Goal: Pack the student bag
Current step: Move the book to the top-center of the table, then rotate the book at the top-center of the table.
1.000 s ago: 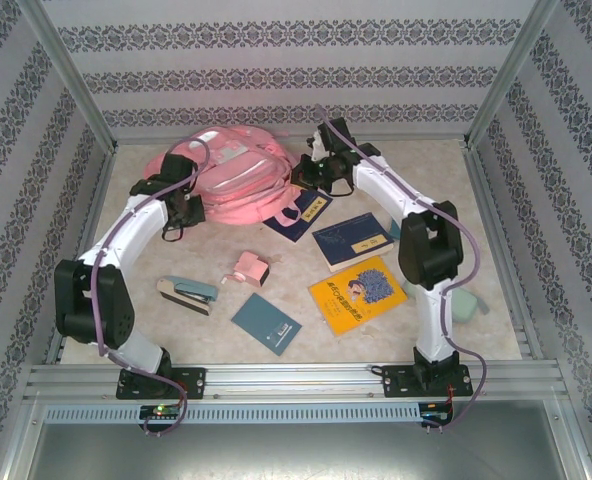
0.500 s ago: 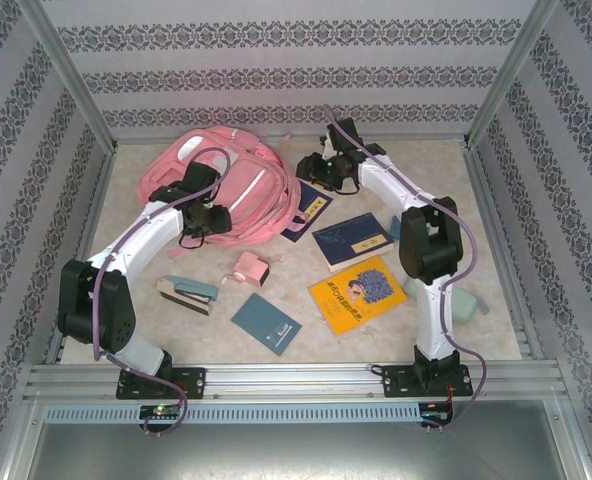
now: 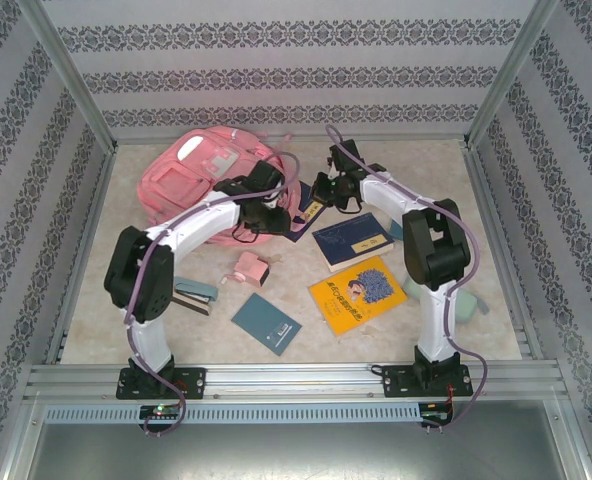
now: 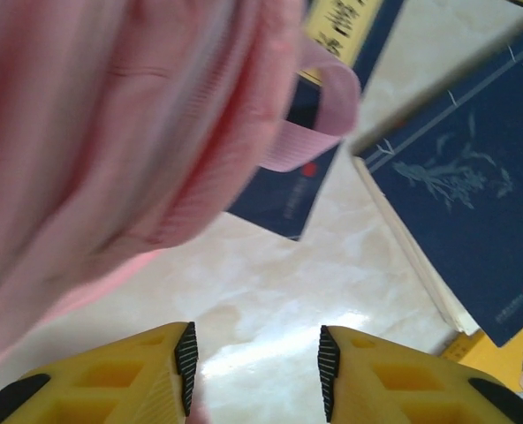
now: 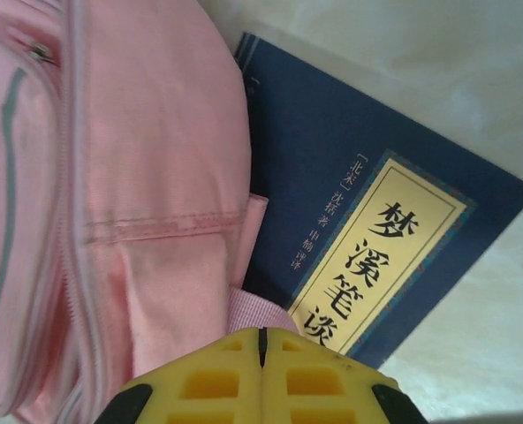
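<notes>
Left hand (image 4: 255,371) has its yellow ribbed fingers spread with nothing between them, over bare marbled worktop (image 4: 270,291). The student bag (image 3: 201,180) bulges in just ahead-left of it: soft pink fabric, lying flat with front pockets and white patch up. Its long axis runs diagonally away to the far left of that hand. A woven pink strap loop (image 4: 319,106) hangs off the bag's near edge, ahead of the hand. A navy book with yellow title label (image 5: 403,238) is partly tucked under the bag edge. A second navy book (image 4: 473,194) lies ahead-right of the left hand, and a glossy yellow book (image 3: 356,293) sits nearer the arm bases. Right hand (image 5: 261,340) has its fingers pressed together, tips at the pink webbing over the labelled book; cannot tell if the strap is caught. A small pink pencil sharpener and a flat teal notebook (image 3: 266,323) lie behind the left hand.
</notes>
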Action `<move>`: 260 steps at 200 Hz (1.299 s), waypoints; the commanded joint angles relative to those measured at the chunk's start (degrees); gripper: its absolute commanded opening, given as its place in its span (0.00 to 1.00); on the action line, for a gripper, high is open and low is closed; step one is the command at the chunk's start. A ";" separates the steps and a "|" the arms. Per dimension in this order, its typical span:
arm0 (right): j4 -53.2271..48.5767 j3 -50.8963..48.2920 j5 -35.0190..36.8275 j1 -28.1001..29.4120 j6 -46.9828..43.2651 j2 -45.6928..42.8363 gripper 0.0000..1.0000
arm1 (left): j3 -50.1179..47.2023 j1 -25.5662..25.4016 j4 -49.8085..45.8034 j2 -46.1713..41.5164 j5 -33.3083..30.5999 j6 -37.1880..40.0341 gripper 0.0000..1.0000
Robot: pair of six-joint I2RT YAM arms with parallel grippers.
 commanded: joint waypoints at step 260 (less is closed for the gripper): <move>0.11 -13.12 0.32 -5.62 -0.98 -9.38 0.26 | 39.99 3.74 -4.02 28.60 8.01 0.36 0.48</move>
